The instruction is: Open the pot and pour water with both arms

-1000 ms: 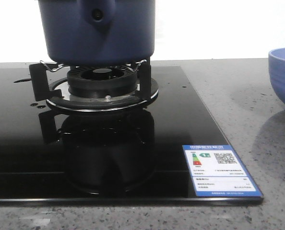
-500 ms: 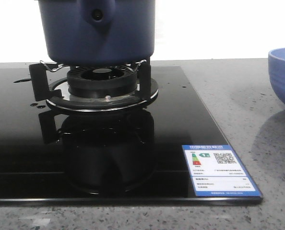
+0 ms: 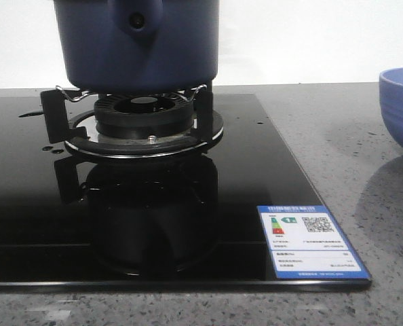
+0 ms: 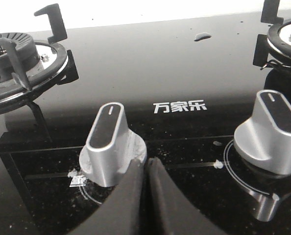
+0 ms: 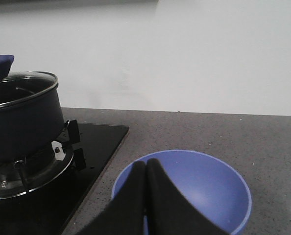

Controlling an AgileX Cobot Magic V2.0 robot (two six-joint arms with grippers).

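The dark navy pot (image 3: 140, 44) stands on the burner grate (image 3: 144, 115) of the black glass hob, its handle stub with a dark hole facing me. It also shows in the right wrist view (image 5: 20, 117), with a glass lid and metal rim on top. My left gripper (image 4: 145, 166) is shut and empty, just in front of a silver knob (image 4: 109, 142). My right gripper (image 5: 146, 169) is shut and empty, over the near rim of the periwinkle bowl (image 5: 204, 186). Neither gripper shows in the front view.
The bowl (image 3: 401, 109) stands on the grey counter right of the hob. A second silver knob (image 4: 273, 129) and another burner (image 4: 18, 68) are on the hob. A blue-white energy label (image 3: 311, 240) sits at the hob's front right corner.
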